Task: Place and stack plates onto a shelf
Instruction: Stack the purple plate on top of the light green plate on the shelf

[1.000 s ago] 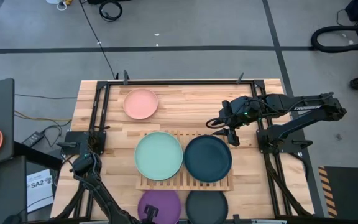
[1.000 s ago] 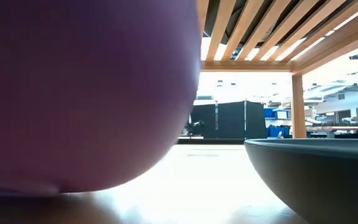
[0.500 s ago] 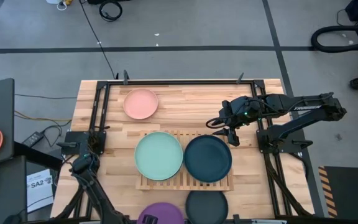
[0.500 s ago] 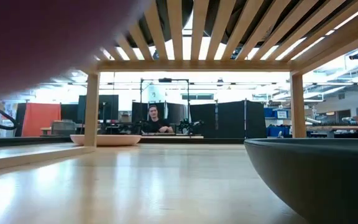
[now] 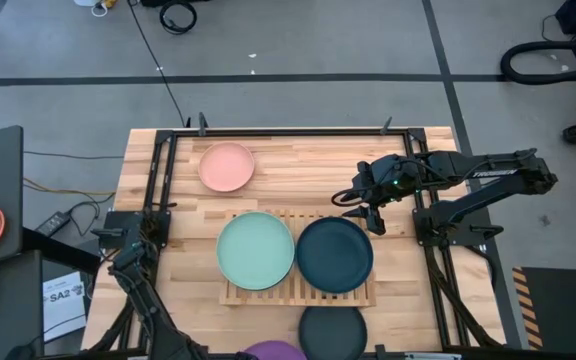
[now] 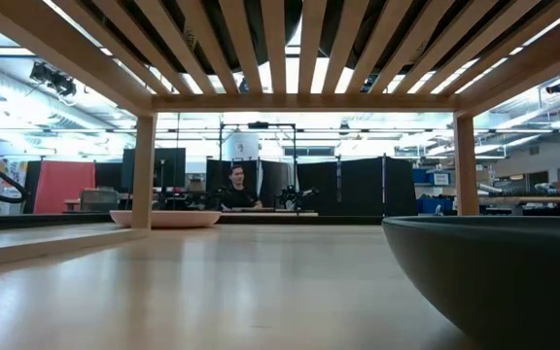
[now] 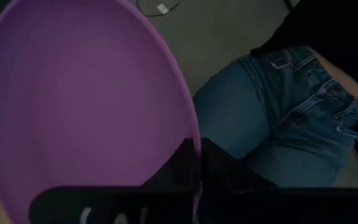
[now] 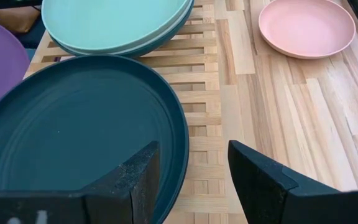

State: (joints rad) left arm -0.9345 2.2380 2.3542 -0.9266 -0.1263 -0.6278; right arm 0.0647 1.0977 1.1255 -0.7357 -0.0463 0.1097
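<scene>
- Light wooden table [image 5: 398,260] inside a black frame, on a grey floor crossed by dark lines; cables and a monitor off the left edge.
- Low view: open workshop behind, with dark partitions, a red panel and a seated person [image 6: 235,190] far back.
- One slatted wooden shelf [image 5: 298,294] at the table's middle.
- Five plates counted in the high view, one of each colour.
- Salmon pink plate [image 5: 226,167] alone on the table, beyond the shelf.
- Mint green plate [image 5: 256,250] on the shelf's left half, dark teal plate [image 5: 335,254] on its right half, rims nearly touching.
- Purple plate [image 5: 274,351] at the near edge, clamped at its rim by the left end effector [image 7: 194,180].
- Black plate [image 5: 332,332] on the table, just right of the purple one.
- Right end effector [image 8: 191,180] released, fingers spread, just beside the teal plate's far right rim.
</scene>
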